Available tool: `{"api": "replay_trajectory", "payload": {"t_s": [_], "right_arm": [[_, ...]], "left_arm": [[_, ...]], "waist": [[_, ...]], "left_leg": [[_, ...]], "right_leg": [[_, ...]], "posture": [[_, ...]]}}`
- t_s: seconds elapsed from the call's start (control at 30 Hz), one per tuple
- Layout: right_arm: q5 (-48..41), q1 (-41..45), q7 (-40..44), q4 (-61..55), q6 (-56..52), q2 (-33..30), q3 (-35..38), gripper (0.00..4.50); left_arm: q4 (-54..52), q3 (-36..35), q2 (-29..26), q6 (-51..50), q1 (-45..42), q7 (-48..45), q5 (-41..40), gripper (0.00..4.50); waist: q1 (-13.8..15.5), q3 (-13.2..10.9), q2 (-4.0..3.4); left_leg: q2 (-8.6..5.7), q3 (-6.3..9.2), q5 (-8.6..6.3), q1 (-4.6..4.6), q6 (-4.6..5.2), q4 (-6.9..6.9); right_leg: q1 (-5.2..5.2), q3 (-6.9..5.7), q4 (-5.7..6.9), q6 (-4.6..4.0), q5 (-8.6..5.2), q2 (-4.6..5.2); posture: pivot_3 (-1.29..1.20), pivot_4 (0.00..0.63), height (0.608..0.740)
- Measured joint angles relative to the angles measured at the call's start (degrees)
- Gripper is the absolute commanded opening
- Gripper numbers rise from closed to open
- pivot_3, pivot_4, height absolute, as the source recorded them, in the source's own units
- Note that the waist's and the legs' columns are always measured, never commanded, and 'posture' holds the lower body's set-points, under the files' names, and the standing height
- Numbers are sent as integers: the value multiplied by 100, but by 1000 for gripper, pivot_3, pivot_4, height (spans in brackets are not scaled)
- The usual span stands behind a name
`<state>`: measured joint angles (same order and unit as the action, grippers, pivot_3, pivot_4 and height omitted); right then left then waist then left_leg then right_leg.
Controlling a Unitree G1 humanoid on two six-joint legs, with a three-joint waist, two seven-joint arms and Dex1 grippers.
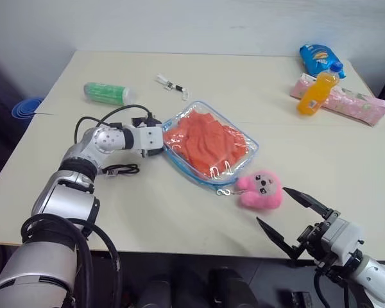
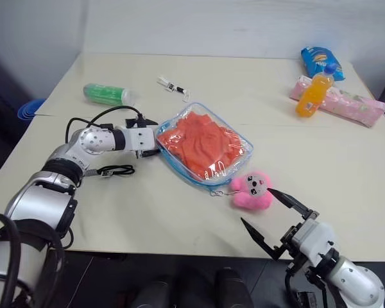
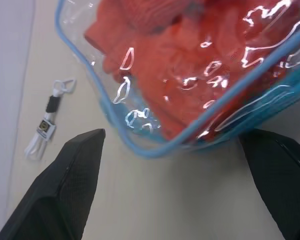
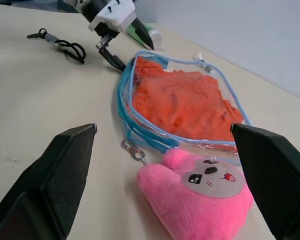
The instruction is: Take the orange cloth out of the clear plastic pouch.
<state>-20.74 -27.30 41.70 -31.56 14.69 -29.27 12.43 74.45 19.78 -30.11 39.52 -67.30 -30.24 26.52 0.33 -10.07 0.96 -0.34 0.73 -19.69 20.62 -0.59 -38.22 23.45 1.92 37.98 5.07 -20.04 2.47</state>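
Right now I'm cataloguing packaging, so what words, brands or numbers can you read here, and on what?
No text is readable.
Blue packet: printing blurred.
Orange bottle: no legible label.
Green bottle: label illegible.
Pink patterned pack: pattern only.
Small tag: a mark too small to read.

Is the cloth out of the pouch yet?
No, still inside: the orange cloth lies bunched under the clear wall of the pouch, within its blue edging.
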Motion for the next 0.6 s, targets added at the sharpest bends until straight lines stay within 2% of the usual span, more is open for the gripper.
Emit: {"api": "replay_trajectory", "payload": {"t_s": [0.23,0.4,0.43,0.53,0.6], "right_arm": [[60,-109,-129,-33,16,65,14,4500],[51,-320,-121,-59,53,60,205,4500],[41,-392,-110,-59,66,56,312,4500],[-82,-643,-18,-47,151,19,724,4500],[-194,-850,131,-10,210,-42,1049,4500]], "left_arm": [[68,-121,245,-106,-3,-497,-89,1596],[-16,-372,254,-166,84,-1351,-481,140],[-129,-435,255,-204,165,-1597,-608,12],[-725,-675,251,-575,568,-2286,-1070,12],[-1992,-866,227,-1417,1264,-2704,-1497,12]], "waist": [[99,0,1],[100,1,0],[96,1,0],[89,3,-4],[79,12,-19]], "left_leg": [[-1,-1,0,0,0,-5],[-1,-5,0,-1,1,-5],[0,-7,0,-2,1,-4],[1,-6,0,-6,1,-3],[4,-7,-1,-11,2,2]], "right_leg": [[0,-1,2,0,0,-1],[0,0,3,0,0,-2],[0,0,4,0,0,-2],[-1,4,9,0,0,-3],[-6,13,10,0,0,0]], "posture": [[0,150,740],[0,150,740],[0,150,740],[0,150,740],[0,150,740]]}}
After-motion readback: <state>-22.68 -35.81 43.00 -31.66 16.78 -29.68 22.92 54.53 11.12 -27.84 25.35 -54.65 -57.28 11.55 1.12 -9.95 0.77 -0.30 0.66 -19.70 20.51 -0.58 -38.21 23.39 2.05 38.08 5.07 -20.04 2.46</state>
